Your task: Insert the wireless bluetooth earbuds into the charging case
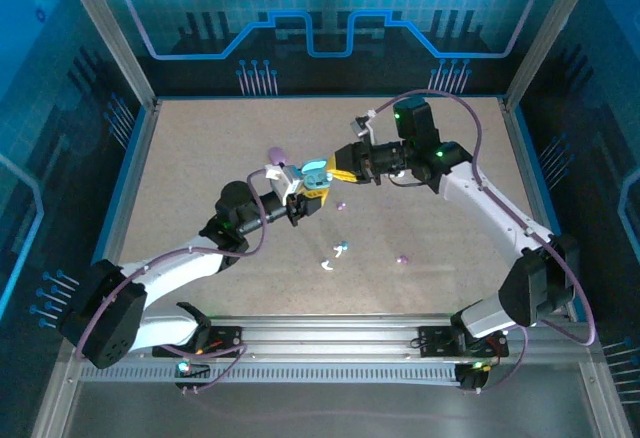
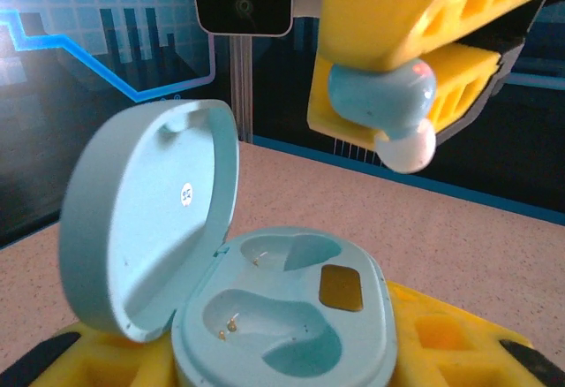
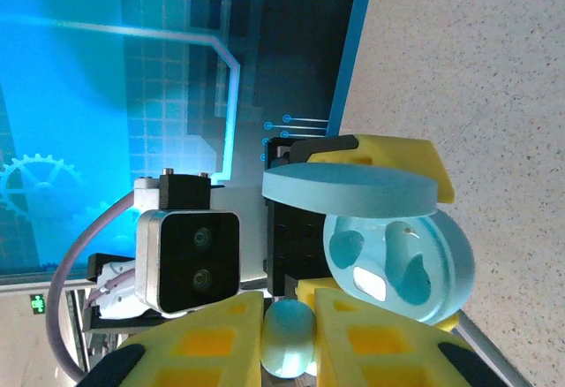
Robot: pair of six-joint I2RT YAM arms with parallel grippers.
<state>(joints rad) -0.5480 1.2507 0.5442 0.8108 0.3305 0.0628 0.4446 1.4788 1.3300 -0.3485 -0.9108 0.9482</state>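
Observation:
My left gripper [image 1: 303,194] is shut on a light blue charging case [image 1: 316,173], held above the table with its lid [image 2: 150,219] swung open. Both sockets in the case [image 2: 291,316] are empty. My right gripper [image 1: 338,170] is shut on a light blue earbud [image 2: 384,100] with a white tip. That earbud [image 3: 289,338] is pinched between the yellow fingers [image 3: 388,343], just above and beside the open case [image 3: 397,268], apart from it. Loose earbuds lie on the table: a white one [image 1: 328,264], a blue one [image 1: 342,248] and a purple one [image 1: 403,258].
A purple case [image 1: 277,155] lies on the table behind my left gripper. Another small purple piece [image 1: 341,205] rests below the two grippers. The tabletop [image 1: 200,158] is fenced by blue walls and a metal frame [image 1: 130,68].

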